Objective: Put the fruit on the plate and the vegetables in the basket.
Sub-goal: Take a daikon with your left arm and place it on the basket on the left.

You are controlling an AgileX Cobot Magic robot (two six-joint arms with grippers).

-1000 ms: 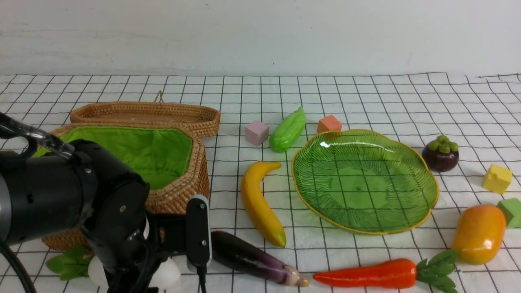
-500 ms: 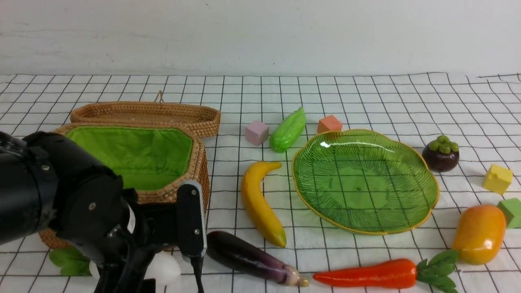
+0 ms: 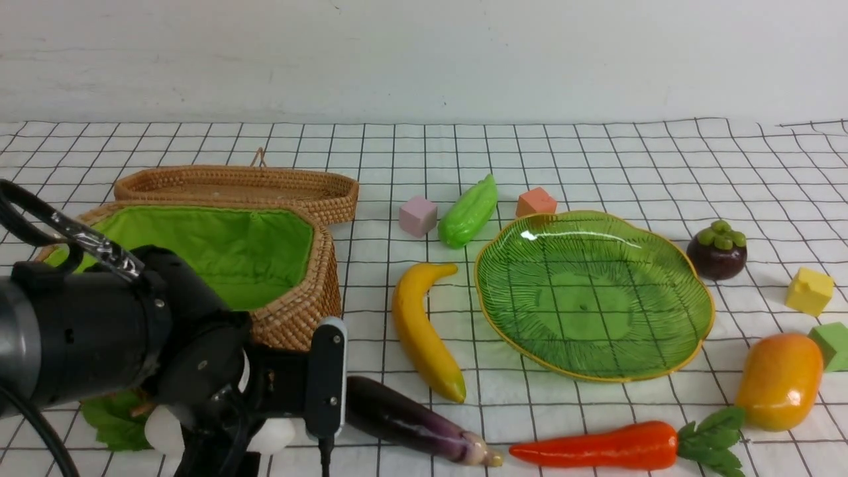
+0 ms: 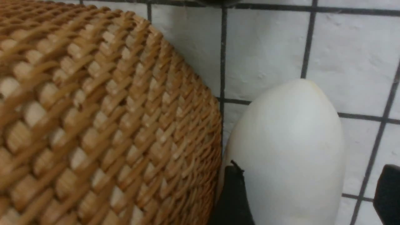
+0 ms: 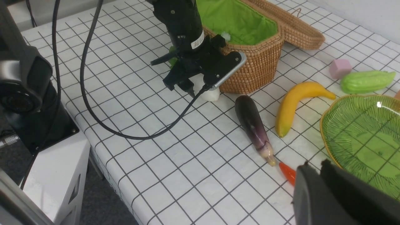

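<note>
The white radish [image 4: 287, 150] lies on the cloth against the wicker basket [image 3: 291, 318]. My left gripper [image 4: 309, 175] is open astride it: one finger touches its side, the other stands apart. The radish's leaves [image 3: 116, 414] poke out behind the wrist. The banana [image 3: 421, 331] lies to the left of the empty green plate [image 3: 596, 291], the eggplant and carrot in front of it. The mango [image 3: 778, 381] and mangosteen [image 3: 717, 252] sit to its right, and the gourd [image 3: 469, 212] lies behind it. My right gripper [image 5: 315, 165] is shut and empty, held high and clear of the table.
The shallow woven lid [image 3: 238, 189] leans behind the basket. Small cubes sit about: pink [image 3: 418, 215], orange [image 3: 535, 201], yellow [image 3: 809, 290], green [image 3: 833, 344]. The table's near edge and the left arm's cable [image 5: 103, 122] show in the right wrist view.
My left wrist swung left and then back to the right over the radish, which stays on the cloth. The jaws stayed open. Nothing else moved.
</note>
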